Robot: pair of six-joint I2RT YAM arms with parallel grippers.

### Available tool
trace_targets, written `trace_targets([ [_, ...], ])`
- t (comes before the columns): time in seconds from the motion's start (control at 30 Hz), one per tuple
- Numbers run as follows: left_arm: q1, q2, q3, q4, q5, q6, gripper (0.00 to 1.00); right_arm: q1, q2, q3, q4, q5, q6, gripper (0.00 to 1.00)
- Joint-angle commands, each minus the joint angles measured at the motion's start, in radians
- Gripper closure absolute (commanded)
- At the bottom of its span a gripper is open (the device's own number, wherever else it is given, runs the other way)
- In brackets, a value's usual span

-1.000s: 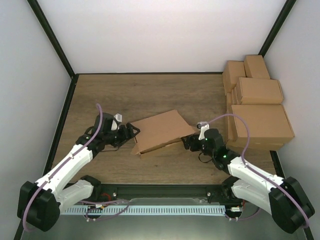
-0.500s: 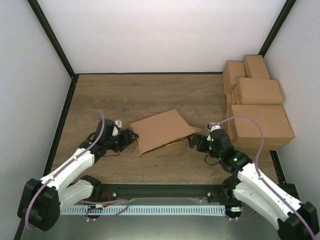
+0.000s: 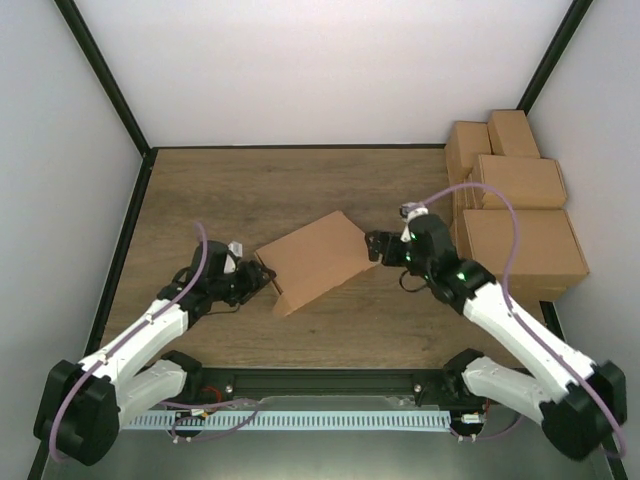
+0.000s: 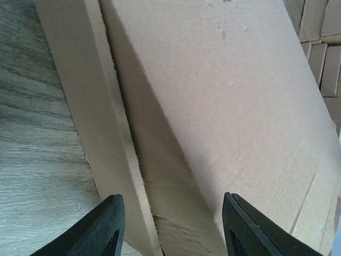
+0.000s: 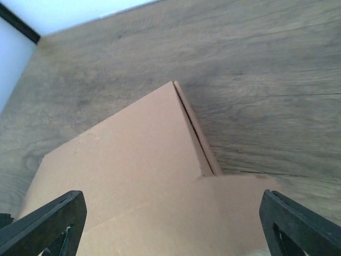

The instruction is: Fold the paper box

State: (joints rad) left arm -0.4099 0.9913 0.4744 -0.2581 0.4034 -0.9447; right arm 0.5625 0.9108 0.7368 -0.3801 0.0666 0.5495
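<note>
The paper box (image 3: pixel 315 258) lies mid-table as a brown cardboard wedge, its top panel sloping down over the lower layer. My left gripper (image 3: pixel 265 279) is at the box's left corner. In the left wrist view its jaws (image 4: pixel 173 234) stand apart on either side of the box's layered edge (image 4: pixel 133 176), without visibly pressing it. My right gripper (image 3: pixel 372 247) hovers at the box's right far corner. It is wide open, with its fingers at the bottom corners of the right wrist view (image 5: pixel 170 229) and the top panel (image 5: pixel 133 176) below them.
A stack of finished brown cartons (image 3: pixel 515 225) fills the back right of the table, close behind my right arm, and shows in the left wrist view (image 4: pixel 319 48). Black frame rails (image 3: pixel 125 250) border the wooden table at left and right.
My right arm swung away from the near right side up to the box's far right corner. The box's right flap still sticks out. The left jaws have narrowed around the left edge.
</note>
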Motion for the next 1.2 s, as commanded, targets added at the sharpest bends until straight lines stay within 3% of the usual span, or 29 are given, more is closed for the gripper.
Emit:
trace_targets([
  [0.0,0.003,-0.024,-0.008,0.041,0.036,-0.031,0.48,-0.018,0.187,0.124,-0.046,-0.128,-0.128,0.09],
  [0.13,0.003,-0.041,-0.006,0.054,0.081,-0.077,0.45,-0.099,0.308,0.191,-0.039,-0.265,-0.167,0.08],
  [0.3,-0.003,-0.123,-0.024,0.034,0.105,-0.149,0.12,-0.197,0.441,0.249,-0.019,-0.465,-0.184,0.08],
  [0.43,-0.017,-0.168,-0.087,0.148,0.164,-0.261,0.06,-0.205,0.505,0.262,0.002,-0.551,-0.178,0.12],
  [0.6,-0.051,-0.128,-0.112,0.227,0.171,-0.292,0.22,-0.206,0.531,0.247,0.032,-0.614,-0.161,0.18],
  [0.87,-0.102,-0.054,-0.104,0.312,0.155,-0.315,0.48,-0.205,0.521,0.210,0.046,-0.660,-0.147,0.38],
  [1.07,-0.125,-0.017,-0.108,0.345,0.143,-0.318,0.52,-0.207,0.500,0.147,0.083,-0.703,-0.108,0.44],
  [1.17,-0.127,-0.012,-0.089,0.269,0.119,-0.277,0.52,-0.207,0.494,0.111,0.099,-0.712,-0.107,0.47],
])
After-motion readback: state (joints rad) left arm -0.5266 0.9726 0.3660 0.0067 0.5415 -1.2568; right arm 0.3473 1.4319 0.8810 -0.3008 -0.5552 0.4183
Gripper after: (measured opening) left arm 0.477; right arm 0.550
